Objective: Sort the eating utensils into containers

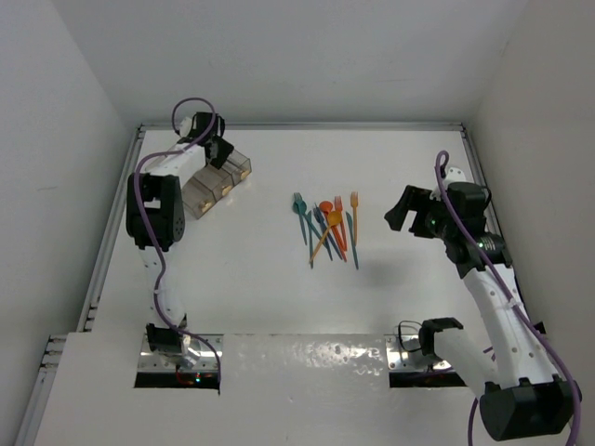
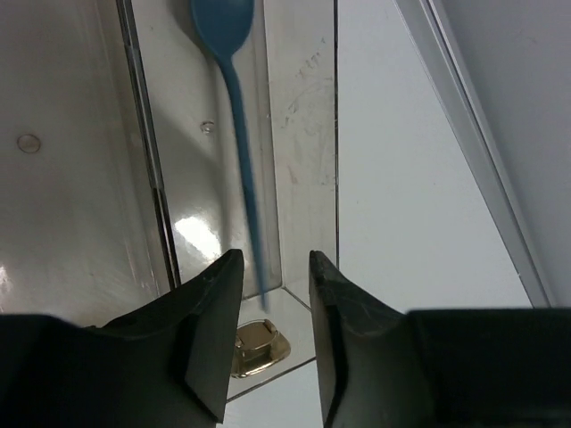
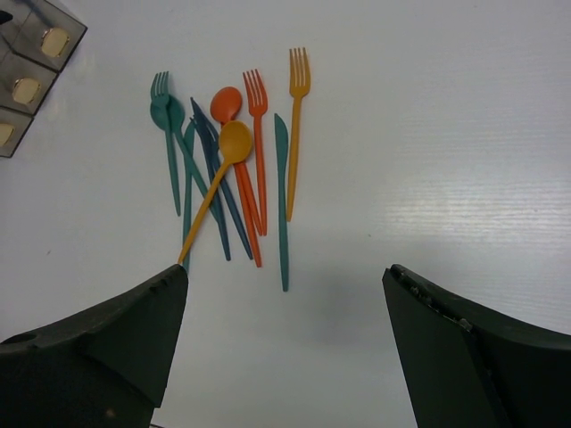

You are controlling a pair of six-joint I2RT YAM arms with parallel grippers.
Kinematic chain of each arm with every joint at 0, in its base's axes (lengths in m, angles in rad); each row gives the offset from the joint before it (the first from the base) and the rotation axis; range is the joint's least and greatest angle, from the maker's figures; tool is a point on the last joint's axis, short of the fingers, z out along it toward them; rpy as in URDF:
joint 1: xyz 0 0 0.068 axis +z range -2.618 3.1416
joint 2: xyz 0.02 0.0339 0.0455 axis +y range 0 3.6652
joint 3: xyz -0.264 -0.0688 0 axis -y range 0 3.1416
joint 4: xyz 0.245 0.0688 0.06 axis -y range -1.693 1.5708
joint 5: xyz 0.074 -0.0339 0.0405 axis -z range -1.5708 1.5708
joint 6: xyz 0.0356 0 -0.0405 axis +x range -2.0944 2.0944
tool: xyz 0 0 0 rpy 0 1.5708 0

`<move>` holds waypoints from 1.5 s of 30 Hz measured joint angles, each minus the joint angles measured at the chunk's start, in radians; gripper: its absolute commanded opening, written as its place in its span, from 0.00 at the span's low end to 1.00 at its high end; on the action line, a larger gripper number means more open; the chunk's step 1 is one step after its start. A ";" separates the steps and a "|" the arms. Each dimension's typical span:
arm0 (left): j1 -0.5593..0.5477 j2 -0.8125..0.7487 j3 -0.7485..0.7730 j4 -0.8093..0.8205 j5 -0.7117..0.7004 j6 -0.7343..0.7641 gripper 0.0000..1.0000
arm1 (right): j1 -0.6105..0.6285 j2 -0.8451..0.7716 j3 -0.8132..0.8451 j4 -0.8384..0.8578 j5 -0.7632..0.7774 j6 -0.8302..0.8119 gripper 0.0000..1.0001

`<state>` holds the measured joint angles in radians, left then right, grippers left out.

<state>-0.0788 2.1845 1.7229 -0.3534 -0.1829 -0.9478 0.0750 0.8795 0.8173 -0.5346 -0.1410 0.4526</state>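
Observation:
The clear three-compartment tray (image 1: 206, 190) stands at the far left, with my left gripper (image 1: 218, 153) right above it. In the left wrist view a blue spoon (image 2: 234, 98) lies in the tray's right compartment (image 2: 303, 178), bowl away from me, its handle blurred. My left gripper (image 2: 277, 259) is open, its jaws apart on either side of the handle's end without touching it. Several utensils (image 1: 327, 228) lie in a loose pile mid-table: a teal fork (image 3: 162, 98), orange spoon (image 3: 227, 102), yellow spoon (image 3: 235, 141), teal knife (image 3: 282, 196). My right gripper (image 3: 285, 272) is wide open and empty, to the right of the pile.
A gold latch (image 2: 259, 348) sits on the tray's near end. The tray's corner shows in the right wrist view (image 3: 31, 53). White walls enclose the table, with a metal rail (image 1: 112, 242) along the left edge.

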 measured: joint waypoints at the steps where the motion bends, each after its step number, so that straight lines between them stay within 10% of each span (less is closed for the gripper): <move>1: 0.000 0.000 0.002 -0.003 0.002 0.001 0.37 | 0.000 -0.003 -0.001 0.000 0.000 0.000 0.90; 14: -0.035 -0.108 -0.065 -0.018 0.042 0.127 0.46 | 0.000 -0.033 -0.003 -0.017 0.008 0.000 0.87; 25: -0.401 -0.465 -0.380 0.052 0.109 0.266 0.40 | 0.000 -0.018 -0.013 -0.023 0.018 0.001 0.71; 32: -0.490 -0.435 -0.477 0.015 0.126 0.291 0.38 | 0.000 0.060 -0.042 -0.018 -0.005 0.027 0.62; 45: -0.728 -0.174 -0.202 -0.127 0.125 0.544 0.23 | 0.000 0.079 -0.053 -0.007 -0.025 0.046 0.63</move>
<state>-0.8070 2.0109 1.5208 -0.4801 -0.0582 -0.4034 0.0750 0.9588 0.7647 -0.5419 -0.1661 0.4984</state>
